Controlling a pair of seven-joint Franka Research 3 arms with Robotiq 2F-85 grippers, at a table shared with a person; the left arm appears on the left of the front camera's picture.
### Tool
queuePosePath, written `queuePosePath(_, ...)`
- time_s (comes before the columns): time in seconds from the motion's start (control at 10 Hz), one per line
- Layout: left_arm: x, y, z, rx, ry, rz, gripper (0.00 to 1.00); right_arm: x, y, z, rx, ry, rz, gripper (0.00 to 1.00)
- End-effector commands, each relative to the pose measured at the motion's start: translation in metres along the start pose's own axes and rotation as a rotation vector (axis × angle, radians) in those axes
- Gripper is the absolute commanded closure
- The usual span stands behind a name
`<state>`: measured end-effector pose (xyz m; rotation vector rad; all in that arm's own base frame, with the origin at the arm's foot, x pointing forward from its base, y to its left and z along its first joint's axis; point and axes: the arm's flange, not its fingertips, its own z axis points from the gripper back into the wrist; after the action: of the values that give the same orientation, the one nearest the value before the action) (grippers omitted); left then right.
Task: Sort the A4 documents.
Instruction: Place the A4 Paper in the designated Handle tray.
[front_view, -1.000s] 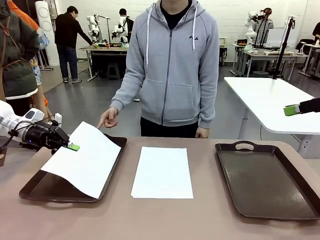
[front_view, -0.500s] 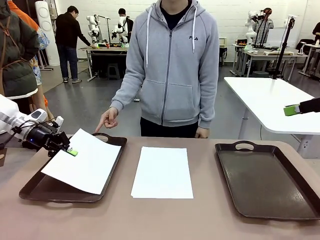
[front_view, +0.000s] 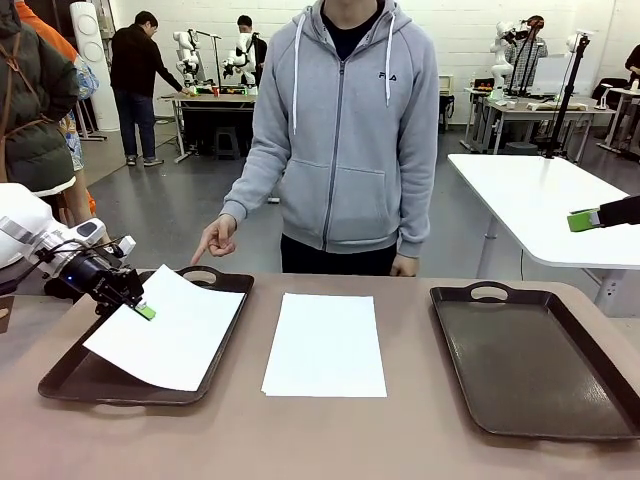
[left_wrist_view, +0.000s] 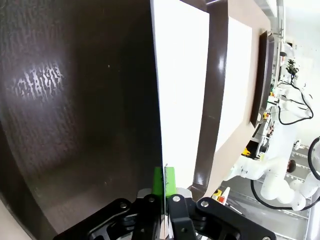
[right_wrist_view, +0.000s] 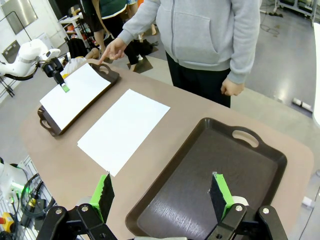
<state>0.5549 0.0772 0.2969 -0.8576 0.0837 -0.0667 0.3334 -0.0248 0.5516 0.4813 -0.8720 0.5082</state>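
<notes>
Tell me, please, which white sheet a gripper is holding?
The sheet over the left tray, pinched by the left gripper; the other sheet lies untouched on the table.

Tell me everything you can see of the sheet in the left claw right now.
The sheet is thin, plain white paper, rectangular, blank-looking and uncreased. The left claw is shut on its left edge, green pads pinching it, so that edge is lifted and the sheet slopes down to the right. Its right side appears to rest on the dark brown left tray. It sits turned at an angle over that tray, apart from the second sheet lying flat on the table.
</notes>
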Motion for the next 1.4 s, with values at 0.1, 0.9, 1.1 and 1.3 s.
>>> queuePosePath(0.1,0.004,0.004,0.0,0.078,0.015,0.055,0.99,-0.001,-0.001,-0.002,0.015,-0.001,-0.003,0.0)
queuePosePath(0.9,-0.007,-0.008,0.027,0.153,-0.005,0.053,0.38,-0.001,-0.001,-0.002,0.015,-0.001,-0.003,0.0)
queuePosePath(1.1,-0.012,-0.016,0.037,0.188,-0.017,0.056,0.19,-0.001,-0.001,-0.002,0.015,-0.001,-0.003,0.0)
queuePosePath(1.3,-0.017,-0.021,0.042,0.196,-0.033,0.053,0.0,-0.001,-0.001,-0.002,0.015,-0.001,-0.003,0.0)
